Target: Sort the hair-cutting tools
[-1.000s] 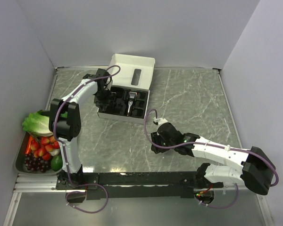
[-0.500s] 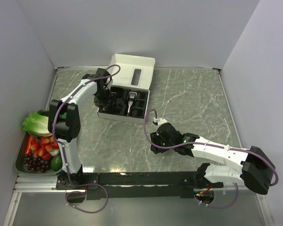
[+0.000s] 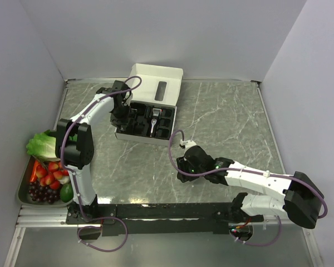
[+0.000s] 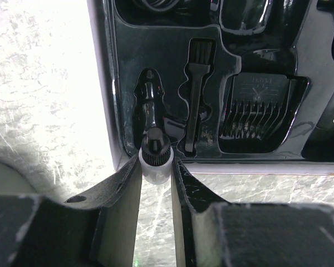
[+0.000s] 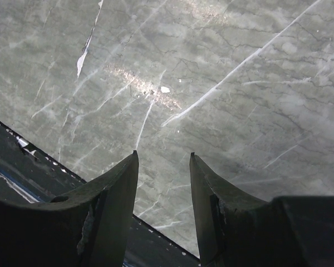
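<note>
My left gripper (image 3: 120, 114) is at the left end of the white box (image 3: 156, 78) with its black moulded insert (image 4: 119, 83). Between its fingertips (image 4: 157, 161) sits a small bottle (image 4: 156, 167), white-bodied with a ribbed black cap, its nozzle lying in a slot at the insert's near edge. Both fingers flank it closely; I cannot tell whether they press it. A little black brush (image 4: 196, 100) and a black comb attachment (image 4: 261, 111) lie in slots beside it. The black-and-silver clipper (image 3: 155, 121) rests in the insert. My right gripper (image 3: 181, 169) hovers open over bare marble (image 5: 163, 156), holding nothing.
A metal tray (image 3: 21, 192) of fruit with lettuce (image 3: 43, 144) stands at the table's left edge. The black base rail (image 5: 22, 167) runs along the near edge, just below the right gripper. Grey walls enclose the table.
The left jaws have widened a little round the bottle. The right gripper has crept slightly left and nearer. The box and its contents have not moved.
</note>
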`<state>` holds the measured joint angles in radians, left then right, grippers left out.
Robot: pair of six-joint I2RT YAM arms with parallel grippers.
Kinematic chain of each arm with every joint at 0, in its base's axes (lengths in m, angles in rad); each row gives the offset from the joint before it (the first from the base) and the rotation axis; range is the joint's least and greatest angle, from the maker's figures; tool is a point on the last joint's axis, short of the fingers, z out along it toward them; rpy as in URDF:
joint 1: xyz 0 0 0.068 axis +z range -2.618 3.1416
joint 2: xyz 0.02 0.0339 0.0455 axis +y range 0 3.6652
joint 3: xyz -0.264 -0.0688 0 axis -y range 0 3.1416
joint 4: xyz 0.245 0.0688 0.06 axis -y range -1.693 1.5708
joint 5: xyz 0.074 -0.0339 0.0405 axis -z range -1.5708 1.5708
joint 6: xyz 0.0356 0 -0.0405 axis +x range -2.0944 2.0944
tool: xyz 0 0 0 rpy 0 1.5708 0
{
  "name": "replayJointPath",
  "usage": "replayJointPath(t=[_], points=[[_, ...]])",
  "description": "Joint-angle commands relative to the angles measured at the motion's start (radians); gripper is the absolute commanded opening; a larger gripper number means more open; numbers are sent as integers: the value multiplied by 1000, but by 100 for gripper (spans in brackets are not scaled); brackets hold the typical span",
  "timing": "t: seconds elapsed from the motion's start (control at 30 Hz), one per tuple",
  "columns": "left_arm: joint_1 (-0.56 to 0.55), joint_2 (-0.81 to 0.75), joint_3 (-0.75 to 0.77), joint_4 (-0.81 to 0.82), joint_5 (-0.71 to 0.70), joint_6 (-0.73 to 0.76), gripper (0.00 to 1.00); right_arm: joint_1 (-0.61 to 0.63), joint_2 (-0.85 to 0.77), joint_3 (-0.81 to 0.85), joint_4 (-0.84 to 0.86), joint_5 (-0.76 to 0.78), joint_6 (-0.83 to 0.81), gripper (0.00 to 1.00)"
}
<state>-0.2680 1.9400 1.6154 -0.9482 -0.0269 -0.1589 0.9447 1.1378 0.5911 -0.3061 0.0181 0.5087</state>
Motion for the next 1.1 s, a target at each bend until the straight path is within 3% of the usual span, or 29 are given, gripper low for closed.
replayJointPath(t=[0.0, 0.43, 1.07], points=[[-4, -23, 1, 9, -10, 9, 32, 11, -7, 21, 35, 17, 19, 50], [-4, -10, -5, 19, -30, 5, 38, 14, -15, 10, 39, 19, 24, 53], [-34, -102, 0, 14, -45, -8, 32, 19, 10, 18, 51, 14, 22, 53]])
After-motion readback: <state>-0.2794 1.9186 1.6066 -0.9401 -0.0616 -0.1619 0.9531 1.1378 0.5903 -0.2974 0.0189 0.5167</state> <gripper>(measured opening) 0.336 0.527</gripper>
